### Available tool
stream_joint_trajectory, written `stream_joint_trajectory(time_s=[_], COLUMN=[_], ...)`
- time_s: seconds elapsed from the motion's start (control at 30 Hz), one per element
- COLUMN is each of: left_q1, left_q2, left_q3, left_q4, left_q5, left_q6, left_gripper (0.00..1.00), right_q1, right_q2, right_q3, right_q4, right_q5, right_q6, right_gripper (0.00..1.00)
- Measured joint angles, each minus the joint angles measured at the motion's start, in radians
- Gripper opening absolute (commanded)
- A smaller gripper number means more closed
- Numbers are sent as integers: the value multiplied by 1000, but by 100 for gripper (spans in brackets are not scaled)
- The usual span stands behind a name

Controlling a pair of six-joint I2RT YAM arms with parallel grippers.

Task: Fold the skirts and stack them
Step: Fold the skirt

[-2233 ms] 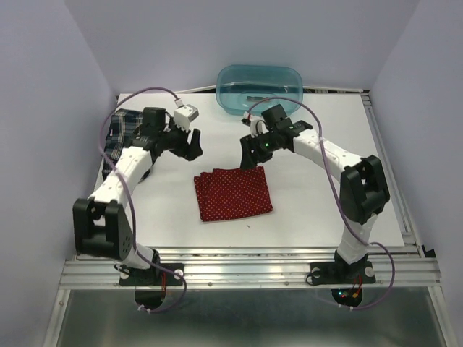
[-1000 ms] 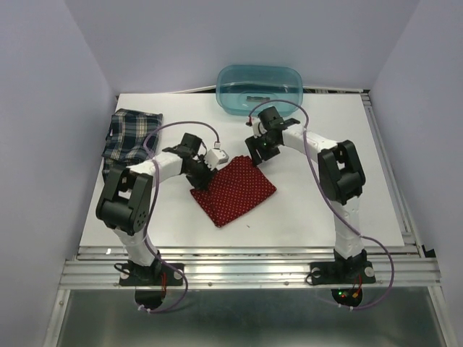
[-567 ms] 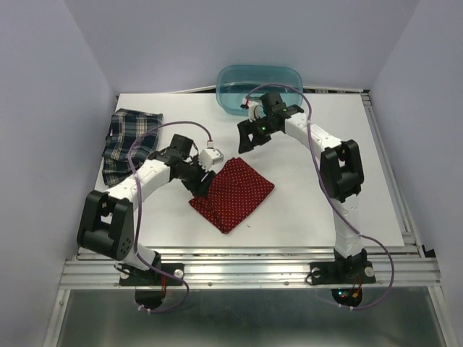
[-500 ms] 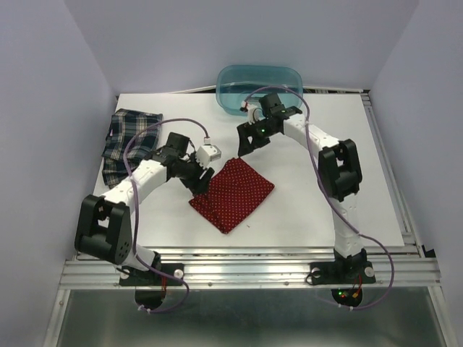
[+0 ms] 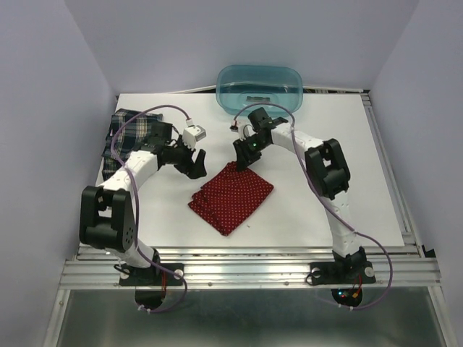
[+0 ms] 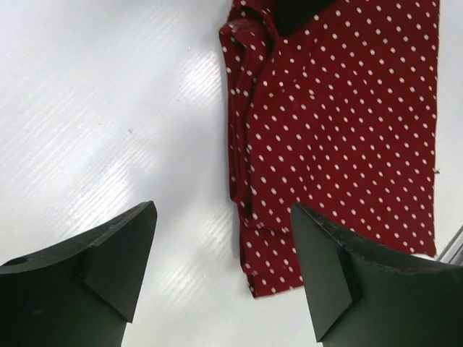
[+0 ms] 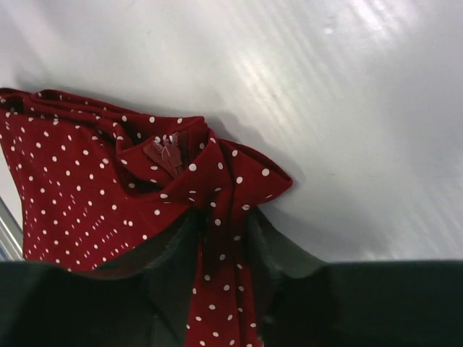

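Your right pincer (image 7: pixel 217 278) closes on the far corner of the folded red skirt (image 5: pixel 233 199) in the middle of the tabletop (image 5: pixel 325 210), probably to carry it onto the plaid skirt (image 5: pixel 124 139) at far left, while your left pincer (image 6: pixel 221 246) hangs wide open alongside.

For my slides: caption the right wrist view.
Right gripper closes on a bunched corner of the red polka-dot skirt.

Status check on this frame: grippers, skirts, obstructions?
Left gripper open, beside red skirt. Right gripper closing on its far corner. Plaid skirt apart, far left. Teal tub behind, not obstructing.
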Motion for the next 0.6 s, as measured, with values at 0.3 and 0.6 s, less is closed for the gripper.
stream_joint_trajectory(time_s=[0.3, 0.6], left_q1=[37, 102], left_q2=[195, 332], left_q3=[1, 61], left_q4=[128, 193], left_q5=[95, 285], left_q6=[-48, -50], left_gripper=[99, 99], right_q1=[30, 49], right_q2=[-11, -146], right_q3=[-28, -119], right_q4=[35, 94], right_q5=[-44, -44], right_q6=[-47, -129], right_gripper=[1, 1])
